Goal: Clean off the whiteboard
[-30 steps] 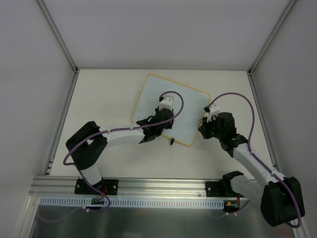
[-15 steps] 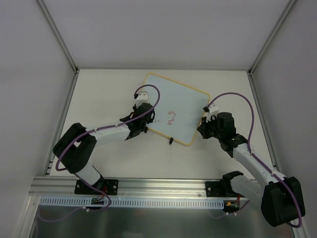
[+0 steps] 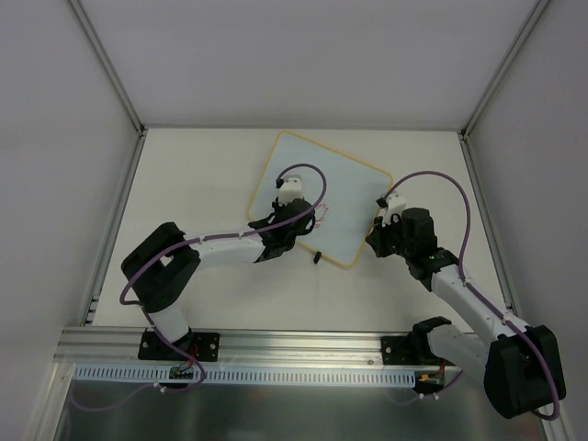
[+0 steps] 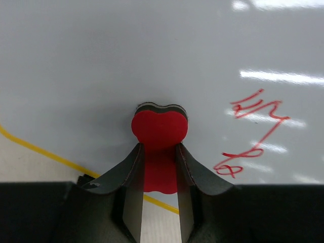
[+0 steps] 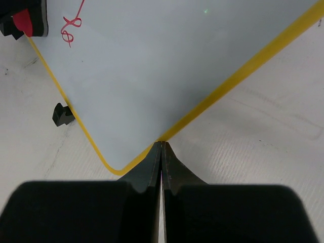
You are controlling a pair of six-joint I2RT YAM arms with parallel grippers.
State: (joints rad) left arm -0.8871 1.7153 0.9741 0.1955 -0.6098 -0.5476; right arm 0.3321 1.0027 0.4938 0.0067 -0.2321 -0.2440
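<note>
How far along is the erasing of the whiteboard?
Done: most of the whiteboard looks clean. In hand: the left gripper clamps the red eraser in its fingers, on the board just left of the red scribble in the left wrist view. The right gripper, fingers shut, sits at the yellow frame. Left: the scribble itself, not yet wiped.

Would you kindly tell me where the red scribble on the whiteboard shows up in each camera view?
Top external: red scribble mid-board, just right of the left arm's tip.
Left wrist: right of centre.
Right wrist: top-left corner, beside the red eraser.
Shared landmark: the whiteboard's yellow frame.
</note>
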